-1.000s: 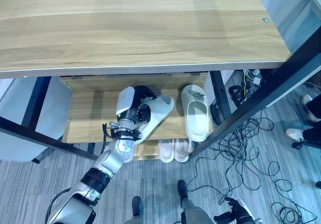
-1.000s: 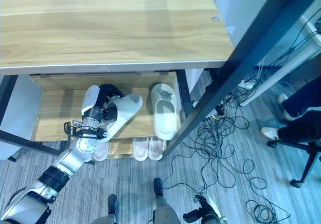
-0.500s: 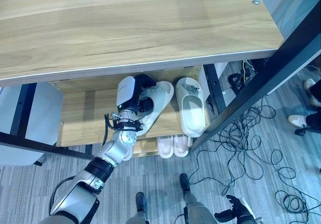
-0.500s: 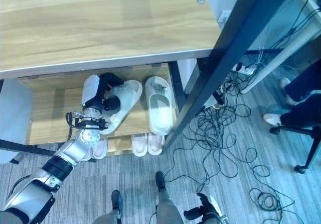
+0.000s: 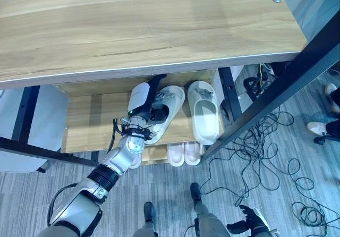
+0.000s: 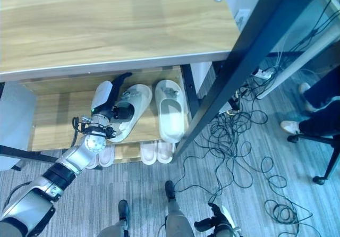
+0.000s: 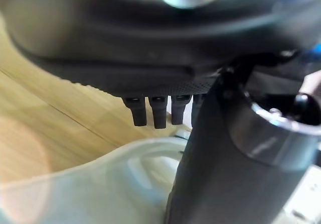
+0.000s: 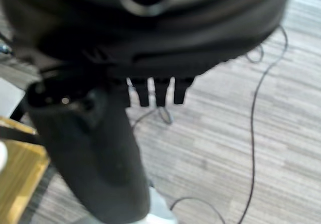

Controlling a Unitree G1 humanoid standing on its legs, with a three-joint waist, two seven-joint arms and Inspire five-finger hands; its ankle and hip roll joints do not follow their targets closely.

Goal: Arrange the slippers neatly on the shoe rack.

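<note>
Two pale slippers lie on the wooden shoe rack's upper shelf (image 5: pixel 90 121), under a table. The right slipper (image 5: pixel 203 113) lies straight, toe toward the back. The left slipper (image 5: pixel 166 111) lies tilted, its toe leaning toward the right one. My left hand (image 5: pixel 144 100) rests on the tilted slipper's left side, its fingers (image 6: pixel 121 79) straight and pointing to the back. In the left wrist view the slipper (image 7: pixel 100 184) shows pale beneath the thumb (image 7: pixel 220 148). My right hand (image 8: pixel 150 48) hangs open over the grey floor.
A wooden tabletop (image 5: pixel 133 30) overhangs the rack. A black slanted frame post (image 5: pixel 276 93) stands right of the rack. A pair of white slippers (image 5: pixel 184 153) sits on the lower shelf. Tangled cables (image 5: pixel 265 157) cover the floor at right, near a person's shoe (image 5: pixel 317 128).
My left hand's fingers have straightened off the tilted slipper, which they were curled on before. The camera has shifted a little.
</note>
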